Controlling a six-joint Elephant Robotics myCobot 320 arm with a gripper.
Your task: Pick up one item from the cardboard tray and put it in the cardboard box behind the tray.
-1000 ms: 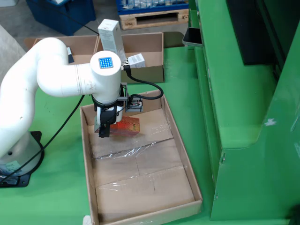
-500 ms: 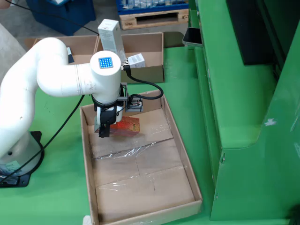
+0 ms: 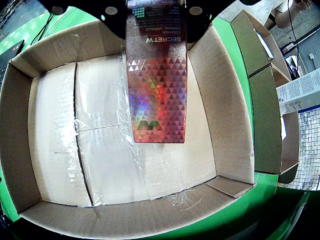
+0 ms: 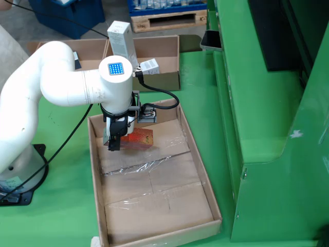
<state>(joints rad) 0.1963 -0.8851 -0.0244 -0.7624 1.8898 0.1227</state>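
The gripper [image 4: 114, 140] is closed on a holographic red carton [image 3: 157, 85] printed "SECRETW", holding it above the floor of the cardboard tray [image 3: 227, 110]. In the wrist view the carton's long axis runs from the top centre of the frame downward, its free end pointing toward mid-frame; whether it touches the tray floor cannot be told. In the fixed view the carton [image 4: 138, 137] lies roughly level, its long axis reaching right from the gripper, in the upper left part of the tray [image 4: 201, 170]. The tray floor is bare cardboard flaps sealed with wrinkled clear tape [image 3: 75, 125]. The tray sits on a green worktop [image 4: 56, 206]. Behind it, at the frame's top, stands an open cardboard box [image 4: 172, 56] with white cartons [image 4: 121, 36] in it. A green machine housing [image 4: 267, 103] fills the right side, and a wooden pallet [image 4: 167, 20] lies beyond.
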